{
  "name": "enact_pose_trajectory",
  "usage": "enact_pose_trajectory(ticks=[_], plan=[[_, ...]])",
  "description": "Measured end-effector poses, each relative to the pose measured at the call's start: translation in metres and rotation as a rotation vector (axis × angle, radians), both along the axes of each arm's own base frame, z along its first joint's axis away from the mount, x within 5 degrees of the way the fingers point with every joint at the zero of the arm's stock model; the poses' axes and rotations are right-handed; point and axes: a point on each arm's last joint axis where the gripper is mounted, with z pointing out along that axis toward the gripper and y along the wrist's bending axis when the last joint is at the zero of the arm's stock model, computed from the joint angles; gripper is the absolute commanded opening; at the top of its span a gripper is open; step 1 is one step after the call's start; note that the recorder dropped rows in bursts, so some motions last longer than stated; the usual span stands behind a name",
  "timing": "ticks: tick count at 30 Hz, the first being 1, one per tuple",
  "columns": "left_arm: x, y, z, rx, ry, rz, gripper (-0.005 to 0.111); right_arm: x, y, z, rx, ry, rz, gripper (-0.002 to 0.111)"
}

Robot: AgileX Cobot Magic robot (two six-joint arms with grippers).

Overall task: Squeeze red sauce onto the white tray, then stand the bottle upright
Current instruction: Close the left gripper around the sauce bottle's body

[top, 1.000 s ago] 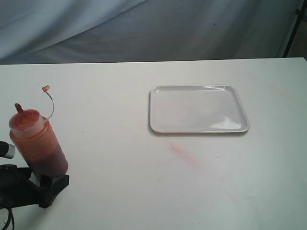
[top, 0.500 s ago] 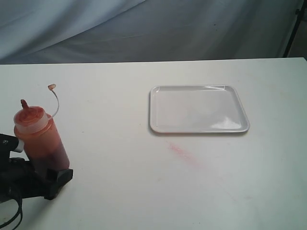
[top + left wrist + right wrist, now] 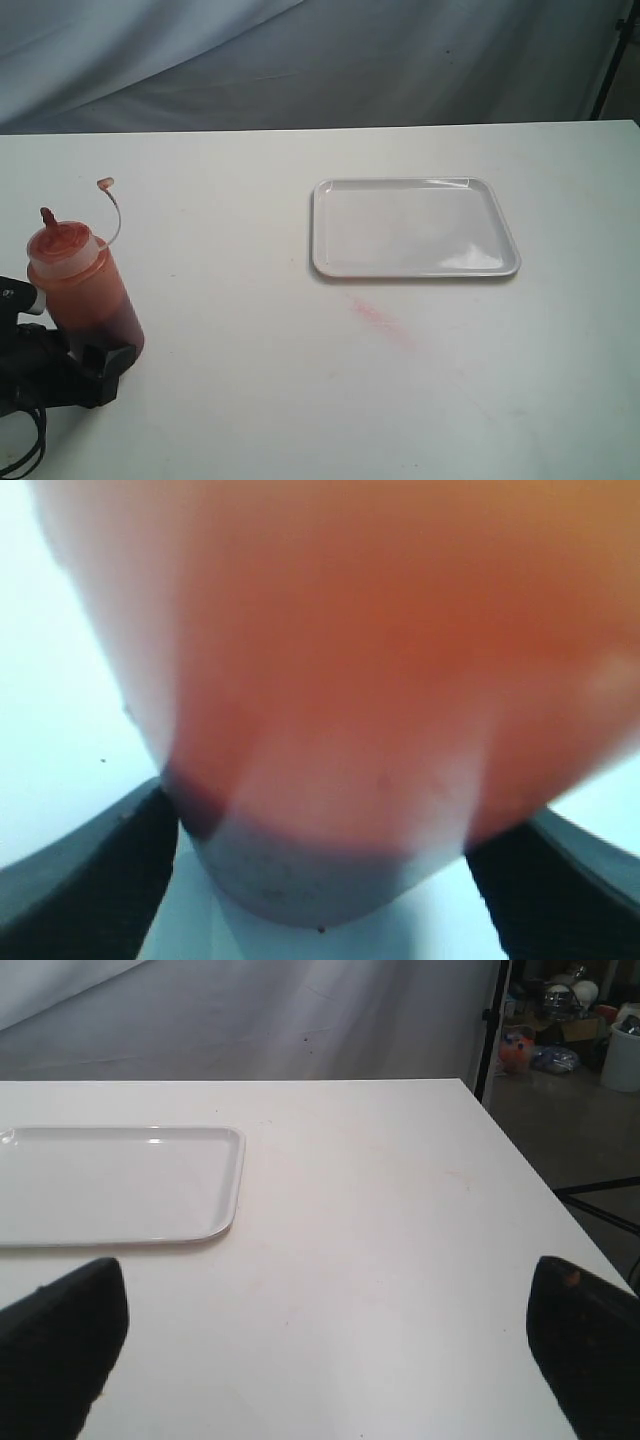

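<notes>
Bottle [image 3: 82,285] stands upright at the near left of the table [image 3: 250,400], red sauce [image 3: 100,318] inside nearly to its shoulder, darker at the base. Left gripper [image 3: 95,355] is clamped on its lower part, fingers [image 3: 90,880] touching both sides. White tray [image 3: 415,268] sits well apart, far right, showing plain glossy white. Pink smear [image 3: 382,325] lies on the table just in front of the tray. Right gripper [image 3: 320,1360] is spread wide, holding nothing.

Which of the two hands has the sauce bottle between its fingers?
The left hand: its black fingers flank the base of the bottle. The right hand is open, only bare table between its fingers.
</notes>
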Motion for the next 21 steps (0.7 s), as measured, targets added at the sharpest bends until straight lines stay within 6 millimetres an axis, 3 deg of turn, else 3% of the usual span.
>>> enact_pose_trajectory(ticks=[14,19,21], plan=[[-0.0001,0.0001,-0.0002,0.002,0.002,-0.001,0.075,0.0000,0.0000,0.0000,0.000,0.000,0.000,0.105],[-0.0012,0.0007,-0.0015,0.011,0.020,0.001,0.104,0.0000,0.0000,0.0000,0.000,0.000,0.000,0.105],[-0.0016,0.0010,-0.0020,0.014,0.026,0.001,0.105,0.0000,0.0000,0.0000,0.000,0.000,0.000,0.105]])
